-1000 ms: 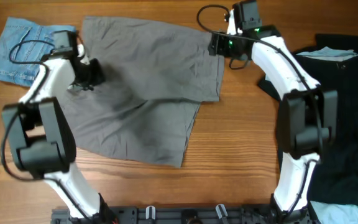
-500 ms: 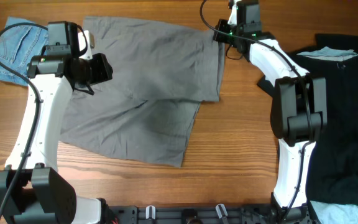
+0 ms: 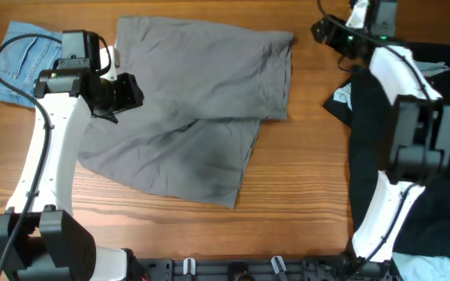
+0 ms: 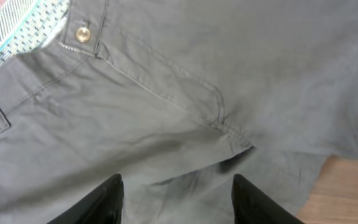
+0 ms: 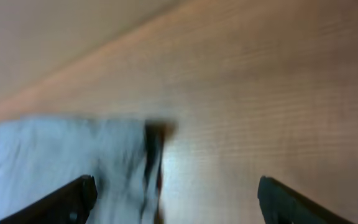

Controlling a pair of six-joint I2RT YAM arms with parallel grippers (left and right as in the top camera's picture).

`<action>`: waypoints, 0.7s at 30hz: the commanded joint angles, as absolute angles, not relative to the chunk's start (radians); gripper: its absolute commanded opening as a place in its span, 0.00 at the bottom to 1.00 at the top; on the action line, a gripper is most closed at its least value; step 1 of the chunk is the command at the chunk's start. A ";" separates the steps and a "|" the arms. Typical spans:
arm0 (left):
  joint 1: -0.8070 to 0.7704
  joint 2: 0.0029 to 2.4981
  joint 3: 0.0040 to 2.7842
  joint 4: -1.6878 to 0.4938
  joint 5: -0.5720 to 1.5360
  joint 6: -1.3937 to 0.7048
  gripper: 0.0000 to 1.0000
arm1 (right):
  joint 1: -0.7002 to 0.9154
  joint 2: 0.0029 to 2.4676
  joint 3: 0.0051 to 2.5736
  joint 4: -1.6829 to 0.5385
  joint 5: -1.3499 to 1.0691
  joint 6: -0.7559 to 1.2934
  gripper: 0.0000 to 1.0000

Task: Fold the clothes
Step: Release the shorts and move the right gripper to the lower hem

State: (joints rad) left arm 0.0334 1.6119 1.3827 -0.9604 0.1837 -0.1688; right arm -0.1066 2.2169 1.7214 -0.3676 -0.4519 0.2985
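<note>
We see 1 pr of light-blue denim shorts (image 3: pixel 18 62) far L on the table (image 3: pixel 303 179). L gripper (image 3: pixel 128 92) hangs over the 1 pr of grey shorts (image 3: pixel 201 94), fingers spread, empty. Shorts lie flat centre-L, 1 button (image 4: pixel 83 33) showing. R gripper (image 3: pixel 323 31) splayed, empty, just past their top-R corner. Black garments (image 3: pixel 436 172) far R, no. unclear

The shorts (image 3: pixel 194 101) lie mid-worktop (image 3: pixel 303 195). The denim shorts (image 3: pixel 18 58) sit far left, and a heap of garments (image 3: pixel 436 179) lies along the right edge. The left pincer (image 3: pixel 131 92) hangs over the shorts' left side, the right pincer (image 3: pixel 323 31) beyond their far-right corner.
</note>
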 commanded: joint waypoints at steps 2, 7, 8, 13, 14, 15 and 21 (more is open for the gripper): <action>0.031 1.557 1.383 -1.006 0.173 -0.156 0.56 | -0.062 1.983 1.733 -0.636 -0.582 0.152 0.85; 0.031 1.442 1.383 -1.031 0.029 -0.157 0.66 | 0.091 1.842 1.733 -0.965 -0.579 0.067 0.81; 0.031 1.415 1.383 -1.035 0.017 -0.162 0.73 | 0.122 1.824 1.733 -1.018 -0.564 0.075 0.80; 0.066 1.269 1.383 -1.071 0.005 -0.178 0.87 | 0.321 1.782 1.715 -1.348 -0.378 0.194 0.84; 0.092 1.250 1.383 -1.075 0.006 -0.196 0.88 | 0.369 1.782 1.684 -1.373 -0.348 0.204 0.82; 0.114 1.242 1.383 -1.077 0.006 -0.209 0.88 | 0.408 1.782 1.651 -1.381 -0.331 0.223 0.79; 0.225 1.250 1.383 -1.133 0.010 -0.217 0.82 | 0.572 1.782 1.339 -1.289 -0.370 0.294 0.56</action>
